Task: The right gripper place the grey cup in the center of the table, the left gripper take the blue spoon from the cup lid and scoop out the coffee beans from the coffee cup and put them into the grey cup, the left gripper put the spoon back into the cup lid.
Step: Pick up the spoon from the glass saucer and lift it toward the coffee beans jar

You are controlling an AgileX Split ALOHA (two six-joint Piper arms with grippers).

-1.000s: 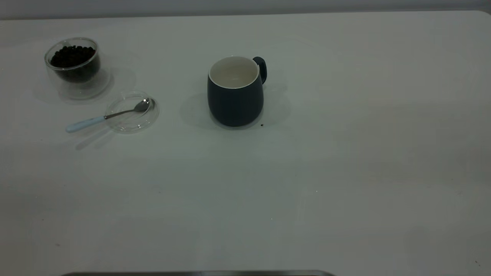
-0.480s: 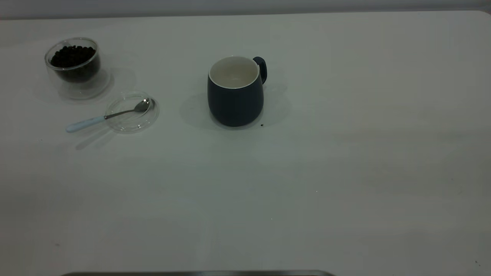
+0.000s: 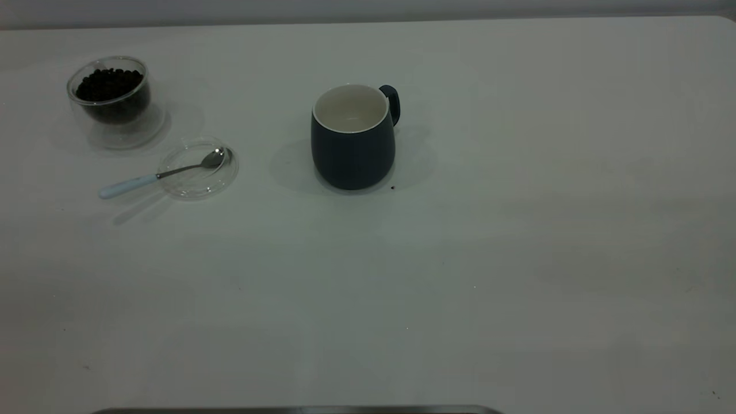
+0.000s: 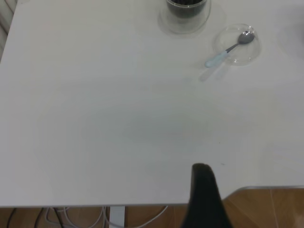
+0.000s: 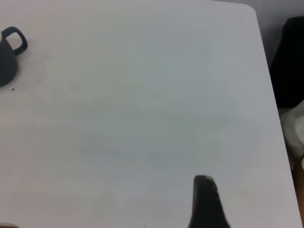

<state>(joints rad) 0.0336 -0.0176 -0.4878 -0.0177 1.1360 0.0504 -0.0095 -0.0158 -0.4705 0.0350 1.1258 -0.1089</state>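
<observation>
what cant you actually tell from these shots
- Left gripper: left wrist view shows one dark finger, cut off by the frame edge; open or shut unknown.
- Right gripper: same in the right wrist view.
- Both arms: absent from the exterior view.
- Grey cup: its white inside looks bare, but the bottom is partly hidden by its near wall.
- Coffee cup: top cut off in the left wrist view.

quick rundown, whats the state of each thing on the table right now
grey cup: upright, empty, handle toward the far right
coffee cup: upright, holding coffee beans
cup lid: flat on the table
blue spoon: bowl in the lid, handle sticking out over the rim
</observation>
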